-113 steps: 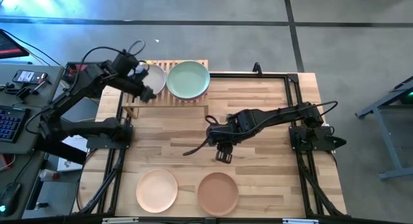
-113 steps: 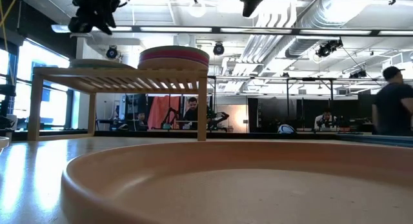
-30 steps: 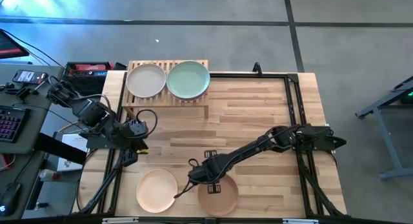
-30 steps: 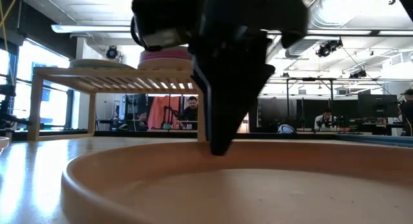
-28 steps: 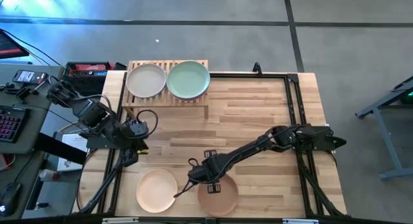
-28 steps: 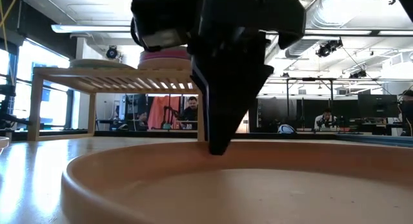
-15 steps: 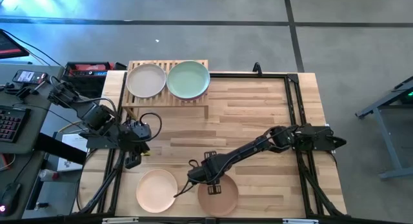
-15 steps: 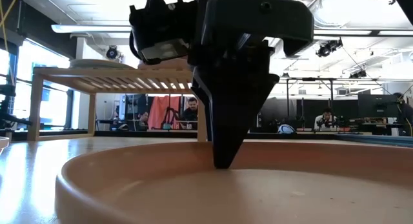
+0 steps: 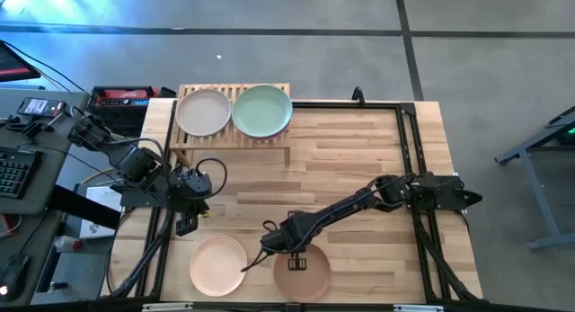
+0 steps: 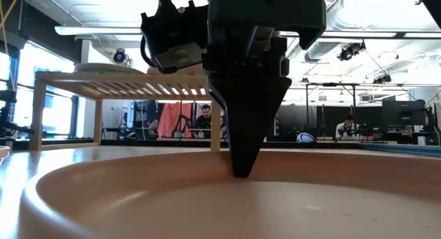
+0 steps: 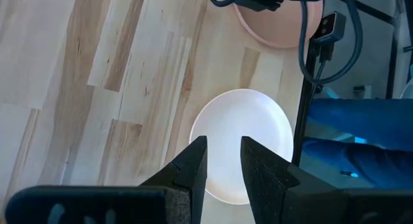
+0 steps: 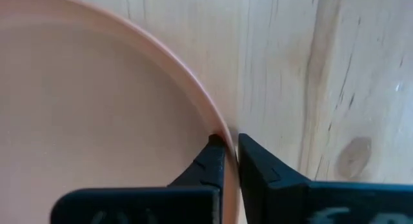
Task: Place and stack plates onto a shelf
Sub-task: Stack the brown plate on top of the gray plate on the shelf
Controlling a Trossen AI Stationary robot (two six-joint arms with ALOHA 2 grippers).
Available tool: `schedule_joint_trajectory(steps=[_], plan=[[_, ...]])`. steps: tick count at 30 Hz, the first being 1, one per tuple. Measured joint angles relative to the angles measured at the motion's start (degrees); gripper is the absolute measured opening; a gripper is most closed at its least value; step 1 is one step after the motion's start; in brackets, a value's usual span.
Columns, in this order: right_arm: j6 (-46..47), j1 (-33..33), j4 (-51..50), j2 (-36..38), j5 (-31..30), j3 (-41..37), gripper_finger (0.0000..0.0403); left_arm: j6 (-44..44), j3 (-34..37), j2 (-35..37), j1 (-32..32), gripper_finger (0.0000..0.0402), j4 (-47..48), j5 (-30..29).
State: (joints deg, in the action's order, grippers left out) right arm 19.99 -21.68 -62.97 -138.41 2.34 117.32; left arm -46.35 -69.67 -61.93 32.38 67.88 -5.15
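A brown plate [image 9: 304,276] lies on the tabletop near the front edge, with my right gripper [image 9: 289,250] shut on its far rim. Left of it lies a peach plate [image 9: 217,263]. My left gripper [image 9: 184,224] hovers open above and just beyond this plate [image 11: 242,133], touching nothing. The shelf [image 9: 229,89] stands at the far left and carries a cream plate [image 9: 205,111] and a mint green plate [image 9: 261,110]. In the low view my right gripper's fingers [image 10: 242,129] point down into the brown plate [image 10: 220,211]. My right gripper grips the brown plate's far rim [image 12: 218,128], one finger inside the plate and one outside it. The fingers come from above, pointing down. The plate's bottom rests on the table, as far as the high view shows.
Bare butcher-block tabletop [image 9: 359,168] spreads between the front plates and the shelf. A black frame rail [image 9: 409,150] runs along the table's right side. Beyond the left edge lie a keyboard and cables [image 9: 18,123]. People sit far off in the room [image 10: 203,118].
My left gripper has moved toward the near edge, closer to the peach plate. My right gripper has come down a long way onto the brown plate's far rim, and in the low view the plate's near rim has shifted and now fills more of the picture.
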Motion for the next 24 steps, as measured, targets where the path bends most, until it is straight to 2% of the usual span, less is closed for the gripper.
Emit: schedule_joint_trajectory(steps=[18, 24], plan=[[10.69, 0.81, -3.11, 0.93, -0.89, -0.05, 0.0000, -0.09, 0.00, 0.07, -0.02, 0.0083, 0.07, -0.11], [11.26, 0.81, -5.01, 1.84, -1.79, 3.27, 0.0001, -0.08, -0.01, 0.04, -0.04, 0.0083, 0.02, -0.20]])
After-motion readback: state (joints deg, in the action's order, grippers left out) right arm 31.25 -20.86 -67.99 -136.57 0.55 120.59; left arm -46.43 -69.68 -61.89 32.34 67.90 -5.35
